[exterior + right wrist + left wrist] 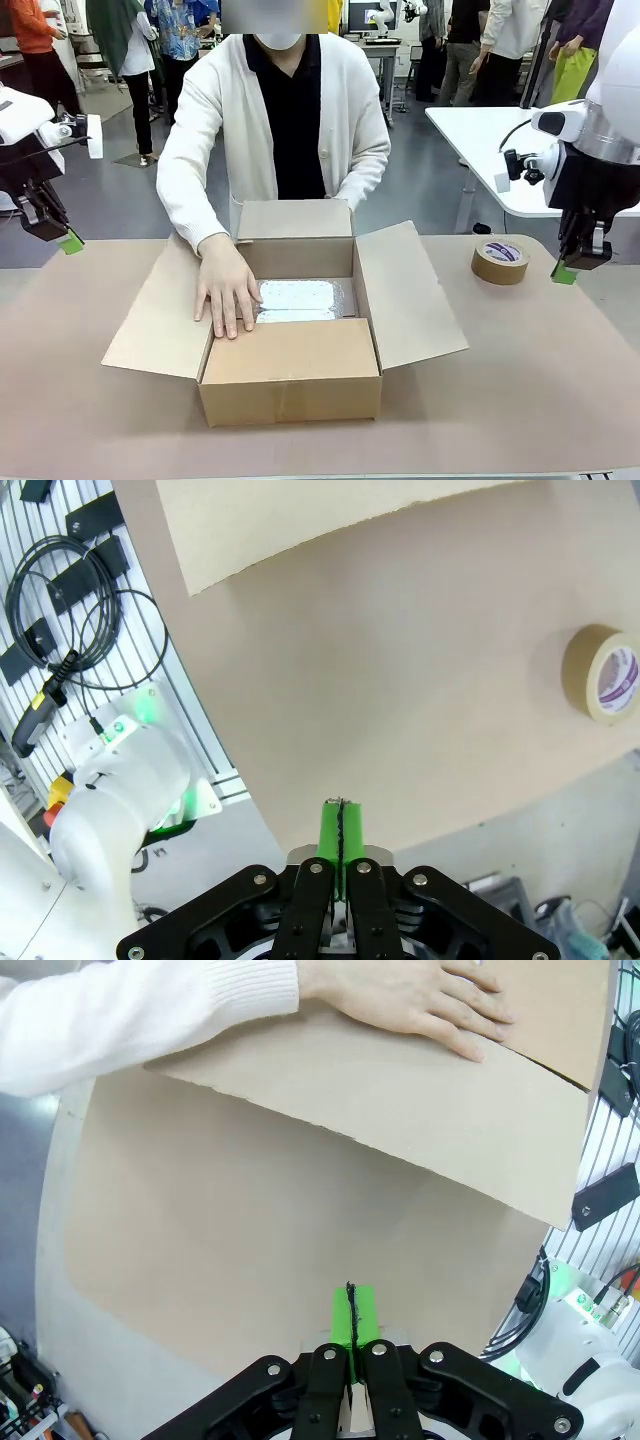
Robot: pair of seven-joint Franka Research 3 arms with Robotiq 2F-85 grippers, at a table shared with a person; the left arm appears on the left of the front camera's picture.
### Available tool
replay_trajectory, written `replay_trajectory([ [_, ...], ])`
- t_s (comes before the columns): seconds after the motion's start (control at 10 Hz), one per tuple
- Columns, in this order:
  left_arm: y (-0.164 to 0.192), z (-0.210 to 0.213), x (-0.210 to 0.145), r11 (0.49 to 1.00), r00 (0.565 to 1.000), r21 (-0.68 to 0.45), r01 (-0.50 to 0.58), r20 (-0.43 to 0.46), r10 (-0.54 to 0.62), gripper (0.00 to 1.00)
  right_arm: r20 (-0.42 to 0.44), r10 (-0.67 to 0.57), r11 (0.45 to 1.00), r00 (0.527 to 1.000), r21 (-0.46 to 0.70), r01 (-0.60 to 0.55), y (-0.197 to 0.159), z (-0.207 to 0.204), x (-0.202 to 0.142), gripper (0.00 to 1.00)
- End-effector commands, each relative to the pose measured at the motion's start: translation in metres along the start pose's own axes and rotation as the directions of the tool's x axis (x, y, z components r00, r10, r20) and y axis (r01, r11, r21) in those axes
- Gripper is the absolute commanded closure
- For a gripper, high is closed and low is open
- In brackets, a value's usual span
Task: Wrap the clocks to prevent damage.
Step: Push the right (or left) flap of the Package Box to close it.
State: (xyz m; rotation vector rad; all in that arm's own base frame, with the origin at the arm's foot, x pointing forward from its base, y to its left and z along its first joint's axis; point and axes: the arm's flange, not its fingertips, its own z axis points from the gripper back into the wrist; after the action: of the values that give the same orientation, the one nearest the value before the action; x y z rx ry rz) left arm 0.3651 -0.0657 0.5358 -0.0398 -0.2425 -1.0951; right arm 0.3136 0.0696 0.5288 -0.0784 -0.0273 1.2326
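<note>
- Both of my grippers were pressed shut with nothing between the green pads: the left gripper hung above the table's left edge, and the right gripper hung above its right edge.
- From my left wrist, the left gripper pointed down at bare tabletop, pads meeting in a thin dark seam. From my right wrist, the right gripper looked the same.
- A wrapped bundle in pale, silvery padding lay inside the cardboard box, towards its far side. I could not tell what was under the wrapping.
- That box sat in the middle of the table, well apart from both grippers, with its flaps open. The left flap and right flap spread outward, the far flap stood upright, and the near flap lay folded in over part of the opening.
- A person in a white cardigan stood at the far side. One hand lay flat, palm down, on the box's left edge, its fingers just beside the bundle.
- My left wrist camera caught that same hand resting on the cardboard of the left flap.
- A roll of brown tape lay flat on the table to the right of the box, near my right gripper but not touching it. It also appeared from my right wrist.
</note>
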Motion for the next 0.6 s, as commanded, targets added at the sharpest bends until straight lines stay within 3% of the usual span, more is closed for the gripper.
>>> replay_trajectory([
  [0.0, 0.0009, 0.0001, -0.0003, 1.0, 1.0, 0.005, 0.001, 0.001, -0.001, 1.0, 0.004, -0.004, 1.0, 1.0, -0.002, 0.004, -0.0003, 0.0001, -0.0007, 0.99],
  [0.5, 0.0009, 0.0001, -0.0003, 1.0, 1.0, 0.005, 0.001, 0.001, -0.001, 1.0, 0.004, -0.004, 1.0, 1.0, -0.002, 0.004, -0.0003, 0.0001, -0.0007, 0.99],
])
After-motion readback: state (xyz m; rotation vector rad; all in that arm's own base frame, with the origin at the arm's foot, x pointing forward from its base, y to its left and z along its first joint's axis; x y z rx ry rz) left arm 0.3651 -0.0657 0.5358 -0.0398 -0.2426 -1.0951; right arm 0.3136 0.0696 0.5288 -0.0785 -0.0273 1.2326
